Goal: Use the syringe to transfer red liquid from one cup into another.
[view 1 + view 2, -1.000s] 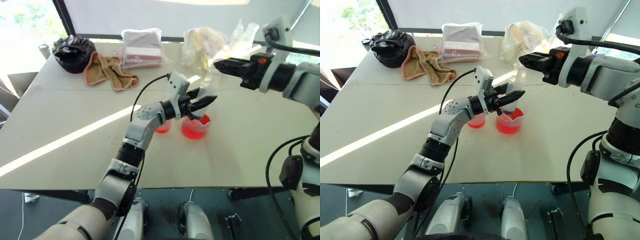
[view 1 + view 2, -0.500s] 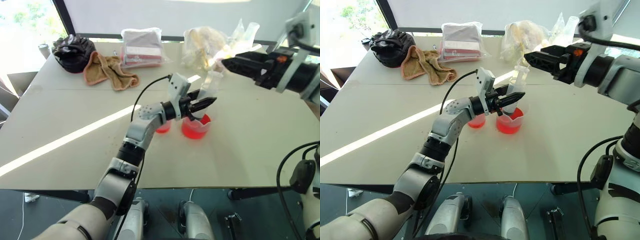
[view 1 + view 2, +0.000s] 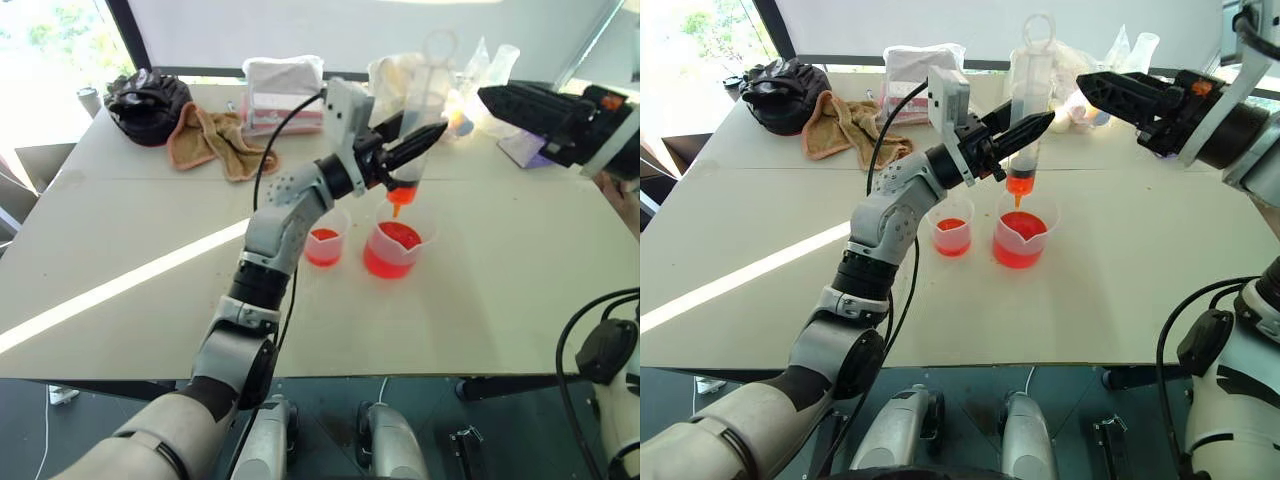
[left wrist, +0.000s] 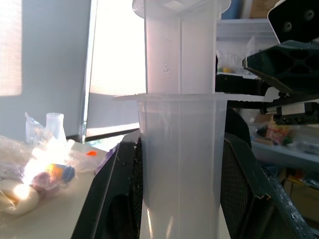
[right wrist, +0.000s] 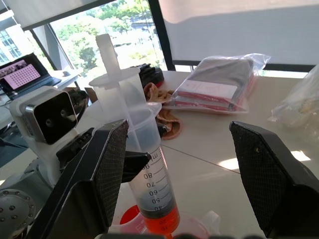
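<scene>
Pale surface (image 3: 520,300) streaked with a sunlit band, bright windows (image 5: 124,35) behind, dark floor (image 3: 90,420) below.

Large clear plastic syringe with white plunger and orange tip (image 5: 144,174) carried printed black scale down barrel: "ml" at top, then 80, 70, 60, 50 legible, lowest figures near red liquid too dark to read. White plunger shaft (image 4: 172,50) bore small raised "3". Open laptop screen (image 5: 21,75) by window showed pink grid, content unreadable. Packages on table carried no legible print.
</scene>
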